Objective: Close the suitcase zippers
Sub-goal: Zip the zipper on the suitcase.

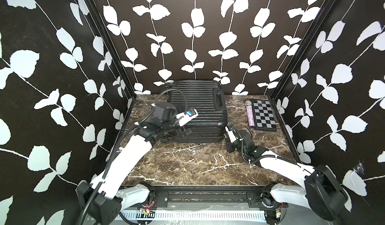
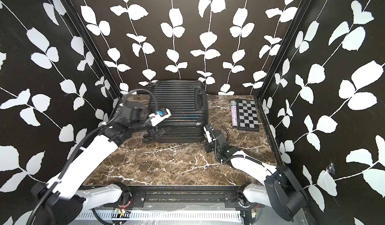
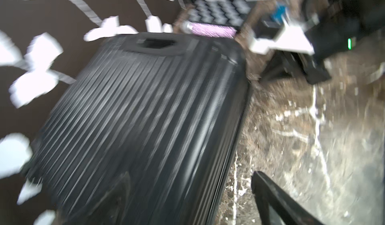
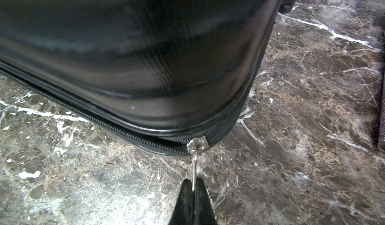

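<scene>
The black ribbed suitcase (image 1: 198, 109) (image 2: 179, 107) lies flat at the back middle of the marble table (image 1: 198, 165). Its zipper track (image 4: 125, 128) runs round the rim. A silver slider (image 4: 198, 143) sits at the front right corner, and the track gapes a little just beside it. My right gripper (image 4: 194, 181) (image 1: 226, 139) is shut on the thin metal pull (image 4: 195, 167) hanging from that slider. My left gripper (image 3: 190, 176) (image 1: 181, 131) is open at the front left corner. One finger (image 3: 270, 192) is over the table and the other is blurred over the top shell (image 3: 145, 109).
A black-and-white checkered box (image 1: 264, 114) lies at the back right with a glittery pink microphone (image 1: 250, 113) beside it. Leaf-patterned walls close in the left, back and right sides. Bare marble stretches in front of the suitcase.
</scene>
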`<state>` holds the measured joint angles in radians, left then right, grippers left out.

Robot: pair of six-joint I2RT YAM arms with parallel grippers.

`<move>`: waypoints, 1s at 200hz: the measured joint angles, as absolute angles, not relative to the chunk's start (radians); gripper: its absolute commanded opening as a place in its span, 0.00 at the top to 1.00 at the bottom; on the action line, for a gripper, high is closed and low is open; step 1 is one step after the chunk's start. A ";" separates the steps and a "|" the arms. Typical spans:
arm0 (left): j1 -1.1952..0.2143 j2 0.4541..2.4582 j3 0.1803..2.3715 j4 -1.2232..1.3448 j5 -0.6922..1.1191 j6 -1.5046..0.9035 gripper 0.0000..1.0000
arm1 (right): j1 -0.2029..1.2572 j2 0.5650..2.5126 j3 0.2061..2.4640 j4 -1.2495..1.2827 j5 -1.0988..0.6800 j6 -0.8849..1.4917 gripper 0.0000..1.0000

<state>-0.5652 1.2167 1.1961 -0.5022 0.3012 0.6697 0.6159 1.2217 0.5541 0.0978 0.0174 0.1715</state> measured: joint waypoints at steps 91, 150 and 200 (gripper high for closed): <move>-0.736 1.505 1.223 -0.276 0.109 0.885 0.14 | 0.614 1.195 0.539 0.092 -0.027 0.188 1.00; -0.803 1.600 1.312 -0.241 0.018 0.844 0.25 | 0.596 1.173 0.500 0.151 -0.065 0.205 1.00; -0.813 1.631 1.344 -0.241 0.004 0.783 0.26 | 0.590 1.170 0.495 0.178 -0.133 0.200 1.00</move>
<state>-0.8127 1.6306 1.3437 -0.2405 0.0044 0.7830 0.5900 1.1702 0.4950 0.1783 -0.1326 0.2001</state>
